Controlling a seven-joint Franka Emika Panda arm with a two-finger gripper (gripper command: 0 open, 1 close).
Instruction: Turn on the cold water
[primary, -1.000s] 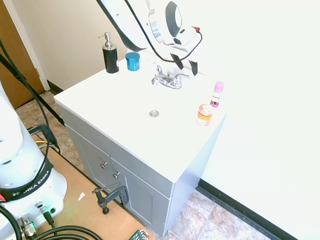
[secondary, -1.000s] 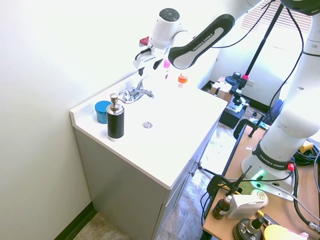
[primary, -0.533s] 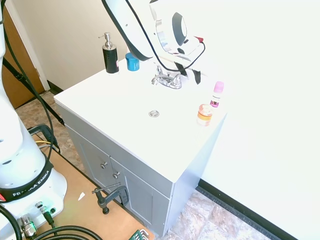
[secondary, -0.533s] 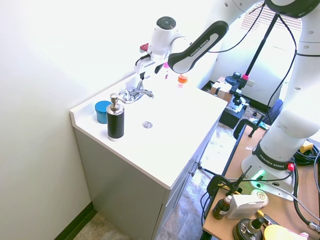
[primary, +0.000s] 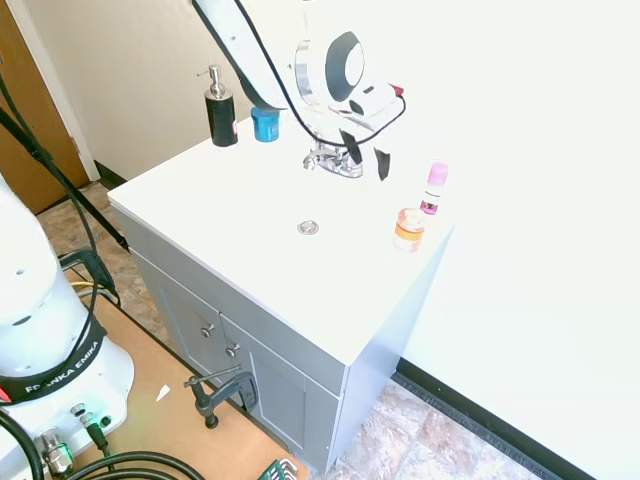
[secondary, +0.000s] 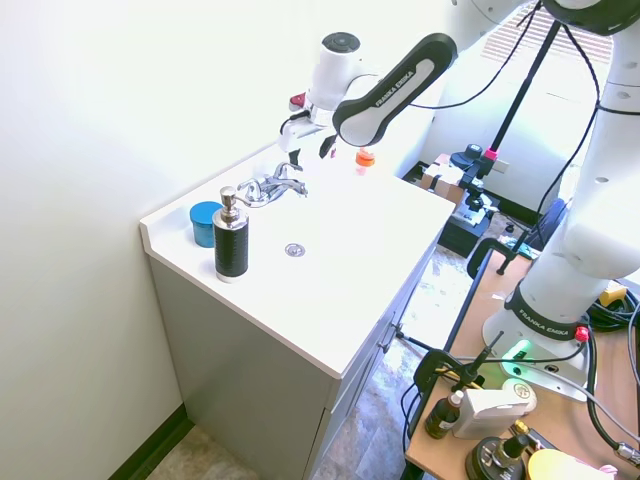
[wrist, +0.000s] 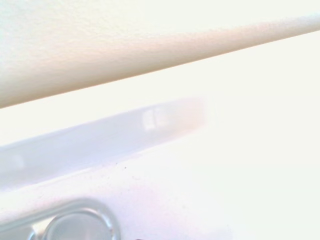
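First exterior view shows the faucet (primary: 333, 160) at the back of the white surface (primary: 240, 225), at about twelve o'clock from the round drain (primary: 308, 228). No water runs from its spout, so the cold water is not yet on. The hand (primary: 365, 155) hovers with its dark fingers (primary: 381, 163) spread apart and empty, just at the faucet's three o'clock side, near a lever handle but seemingly not touching it. Reaching and turning the handle is left, I judge.
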